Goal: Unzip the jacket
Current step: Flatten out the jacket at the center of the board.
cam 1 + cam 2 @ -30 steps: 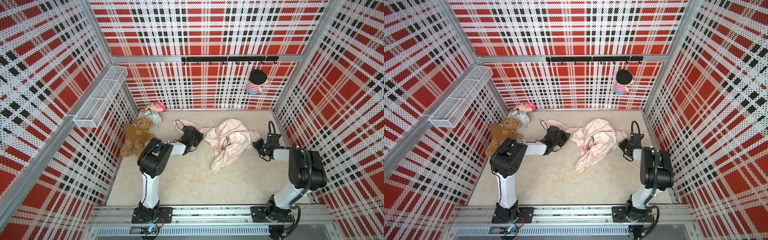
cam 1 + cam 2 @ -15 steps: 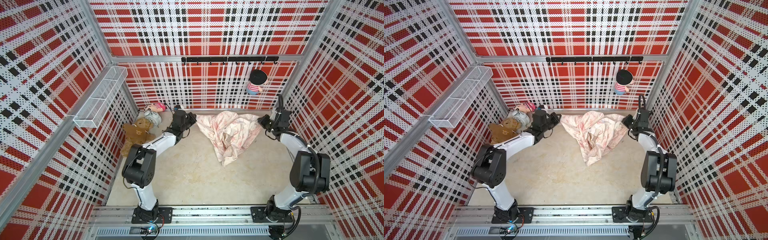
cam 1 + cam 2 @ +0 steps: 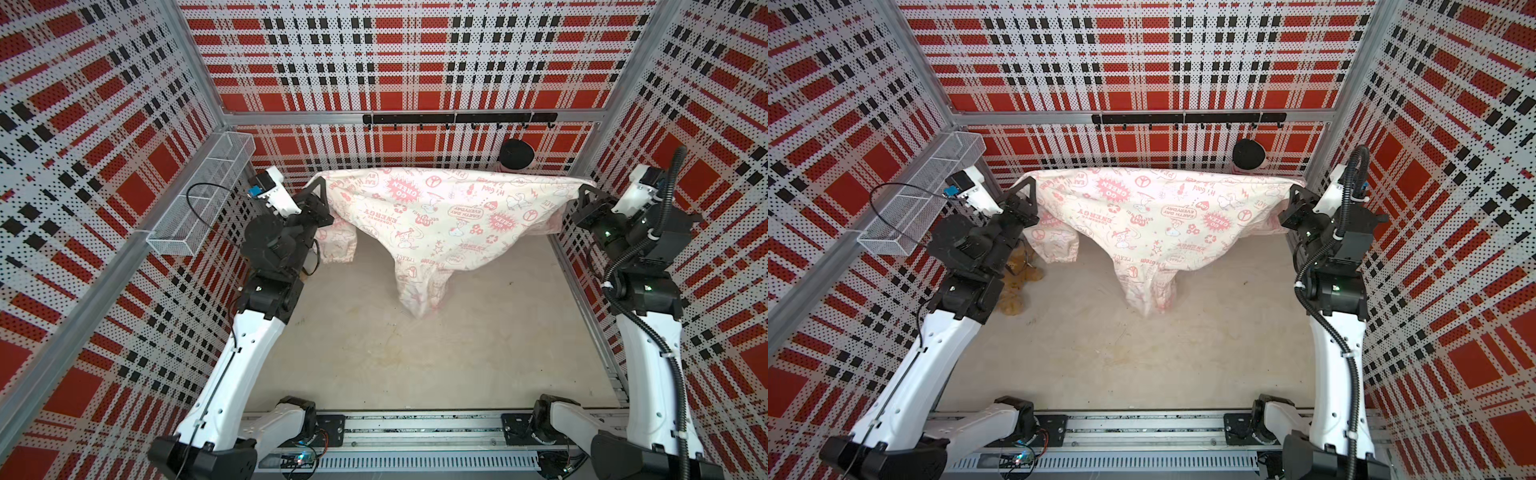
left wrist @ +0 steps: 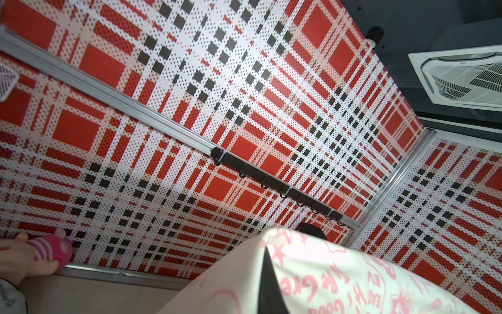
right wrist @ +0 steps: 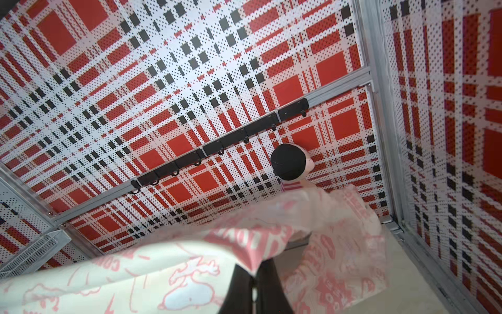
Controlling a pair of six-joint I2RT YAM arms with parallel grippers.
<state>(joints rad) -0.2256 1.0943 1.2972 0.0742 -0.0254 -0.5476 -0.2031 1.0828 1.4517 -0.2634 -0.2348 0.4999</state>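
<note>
Jacket (image 3: 440, 216) pinched by left gripper (image 3: 321, 189), right gripper (image 3: 584, 192) — pink doll (image 4: 51, 248) shows left-wrist only.

Right pincer (image 5: 254, 271) clamps the jacket (image 5: 163, 266) edge; black-capped doll (image 5: 289, 163) against wall (image 5: 135, 81).

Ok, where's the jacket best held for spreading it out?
By the two ends of its upper edge, one from each side, as the left hand and right hand pinch it now: the jacket hangs spread between them.

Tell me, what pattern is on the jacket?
The jacket is cream with pink cartoon and slogan prints, clearest in a top view.
</note>
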